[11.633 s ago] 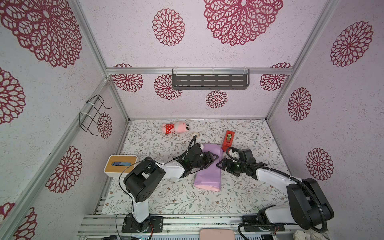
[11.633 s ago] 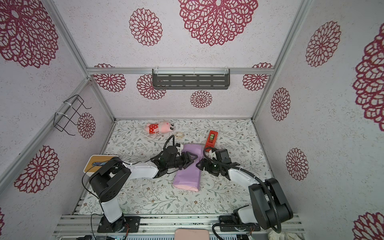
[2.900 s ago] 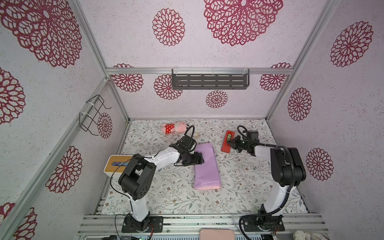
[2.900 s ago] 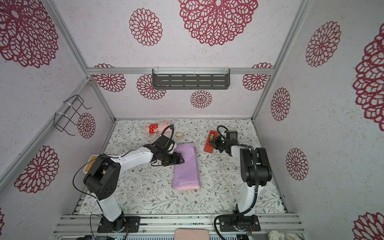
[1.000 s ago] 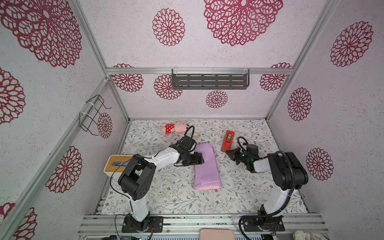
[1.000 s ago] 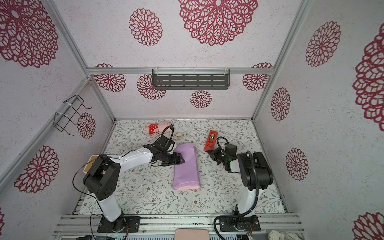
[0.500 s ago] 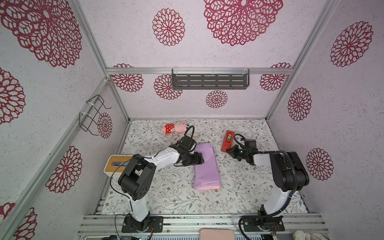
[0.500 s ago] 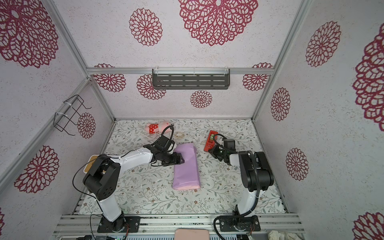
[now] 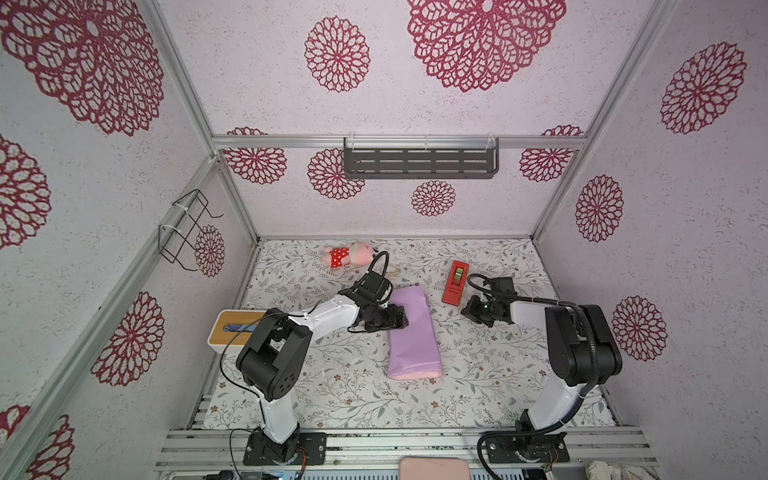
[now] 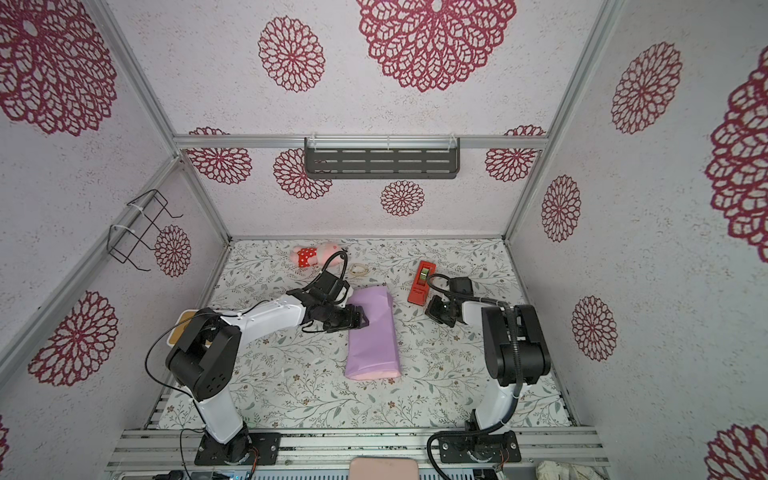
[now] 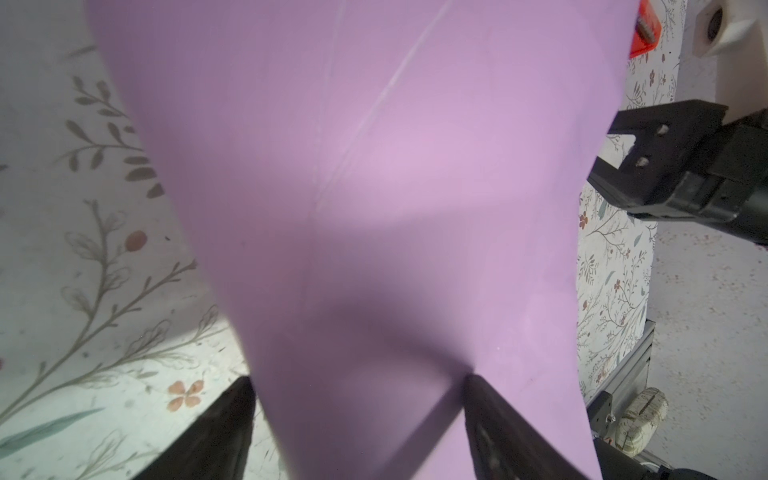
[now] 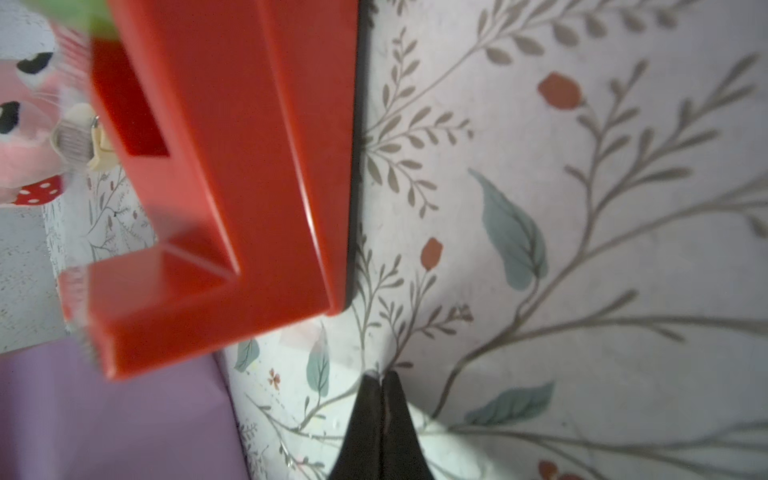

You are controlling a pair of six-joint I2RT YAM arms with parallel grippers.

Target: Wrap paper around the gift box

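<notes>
Floral table [image 9: 478, 374]: patterned top inside a cell papered with red rosettes.
Paper [image 9: 413, 332]: folded lilac-side-out into 1 long bundle mid-table, with pink showing at its near end.
Gift box: hidden; judged to be inside the bundle.
Left gripper [image 11: 357, 378]: jaws spread wide on the bundle's left edge. 1 fingertip dents the paper and the other sits at its border, so it reads as pressing down, not pinching.
Right gripper [image 12: 381, 376]: its 2 fingertips are pressed together just beside the tape dispenser [image 9: 456, 282]. Whether a strip of tape is between them is too faint to tell.
Step in hand: probably fetching tape to fix the overlap.
Doing it well: hold the left press steady so the fold cannot spring open. Carry any strip taut and sticky side down across the seam near the left fingers, and rub it flat before that press is lifted.
</notes>
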